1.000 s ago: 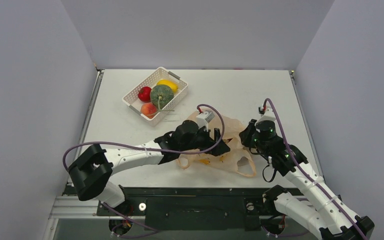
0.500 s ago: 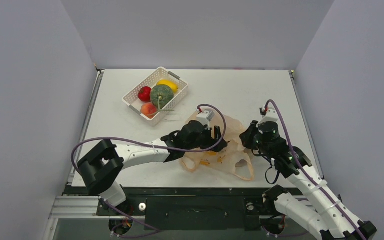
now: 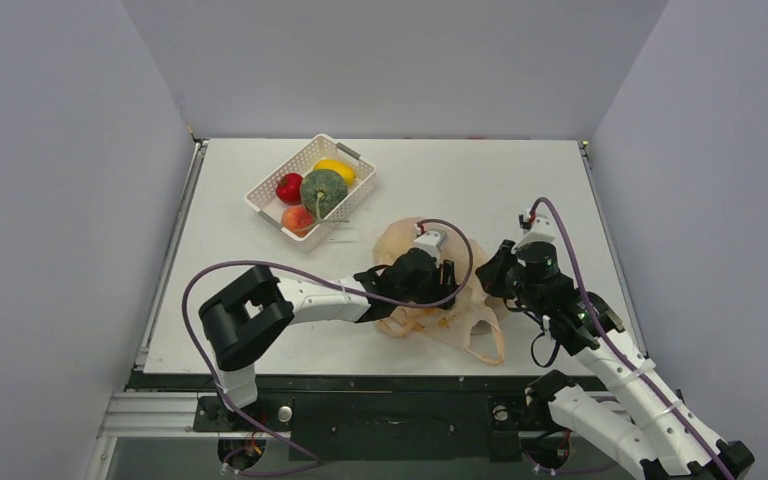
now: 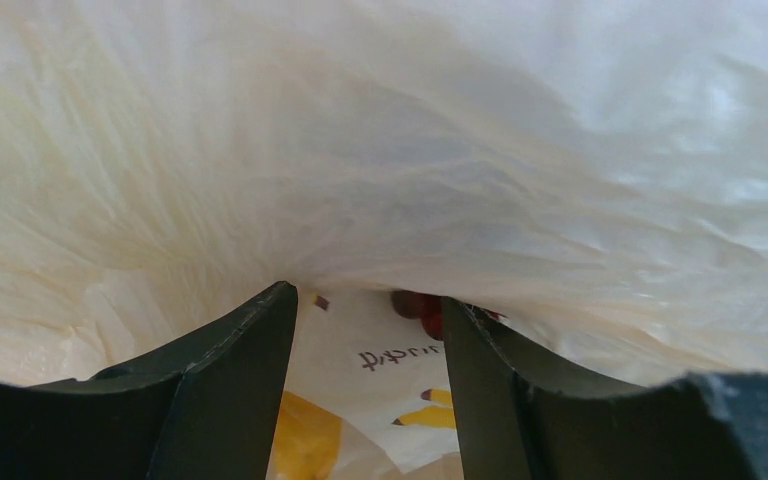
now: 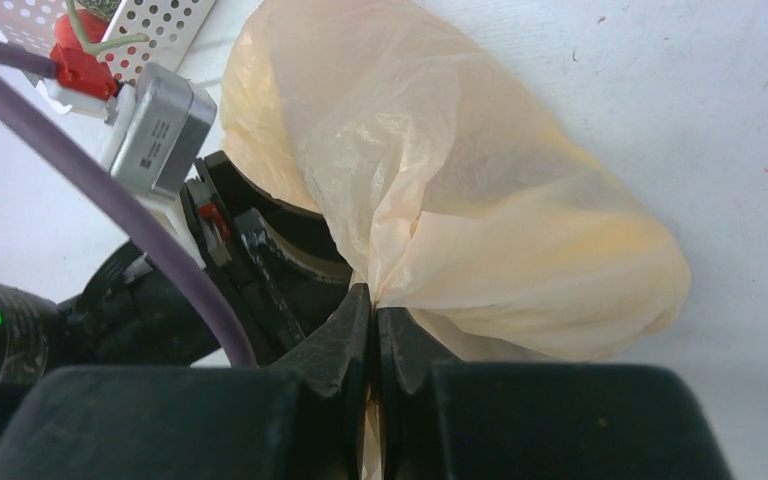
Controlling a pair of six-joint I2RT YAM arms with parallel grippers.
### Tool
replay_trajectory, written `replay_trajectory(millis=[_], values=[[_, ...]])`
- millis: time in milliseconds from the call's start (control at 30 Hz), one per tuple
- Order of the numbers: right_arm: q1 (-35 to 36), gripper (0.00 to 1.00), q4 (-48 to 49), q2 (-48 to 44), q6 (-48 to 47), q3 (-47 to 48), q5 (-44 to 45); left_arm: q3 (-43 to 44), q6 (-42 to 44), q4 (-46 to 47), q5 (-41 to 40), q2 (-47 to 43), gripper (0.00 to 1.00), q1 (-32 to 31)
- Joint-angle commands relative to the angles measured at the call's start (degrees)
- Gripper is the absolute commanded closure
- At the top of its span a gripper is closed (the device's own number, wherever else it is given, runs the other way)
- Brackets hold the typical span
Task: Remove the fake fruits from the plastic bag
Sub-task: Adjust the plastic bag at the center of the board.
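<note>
Top external view, upper left: a white latticed plastic basket sits on the white tabletop. It holds a glossy red apple-like ball, a dark green stemmed melon, a yellow oval fruit and an orange-pink peach, so it looks like the place where unloaded fruit goes. Toward mid-frame the thin translucent pale-orange plastic bag lies crumpled on the table, well apart from the basket, with the left arm reaching into its mouth. In the left wrist view the left gripper is inside the bag, film billowing over it across the whole upper frame. Its jaws stand partly apart with nothing between them. Past them, low in the centre, printed film shows, and beside the right-hand finger sits a small dark reddish rounded lump, probably a remaining fruit, though too little shows to be sure. The reach looks meant for it. Further right, the right gripper is pinched tight on a gathered fold of the bag at lower centre of the right wrist view. This likely anchors the bag and props the opening up for the other arm.
</note>
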Motion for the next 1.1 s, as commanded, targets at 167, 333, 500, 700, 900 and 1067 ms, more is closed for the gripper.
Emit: replay_trajectory(millis=[167,333,500,700,900,1067], values=[[0.48,1.00,5.34,2.00,-0.75,4.05,2.09,-3.27,0.19,14.62,7.17,-1.42,0.45,-3.14],[1.28,1.00,-3.81,0.92,-4.40,4.84,14.08,-5.07,-1.25,11.43,6.78,-3.66,0.40,0.30],[1.31,1.00,-10.27,-1.83,-3.79,4.08,23.74,-7.98,3.03,7.31,9.72,-12.99,0.30,2.37],[1.20,1.00,-9.89,-0.60,-3.58,4.01,25.07,-4.25,10.28,-11.62,13.43,-24.06,0.22,2.95],[1.29,1.00,-8.00,0.76,-4.30,4.66,21.50,-4.36,12.98,-29.52,0.08,-28.80,0.22,0.49],[1.21,0.96,-7.05,-0.02,-4.12,3.94,19.91,-5.53,8.29,-29.29,-10.73,-28.17,0.21,-7.87]])
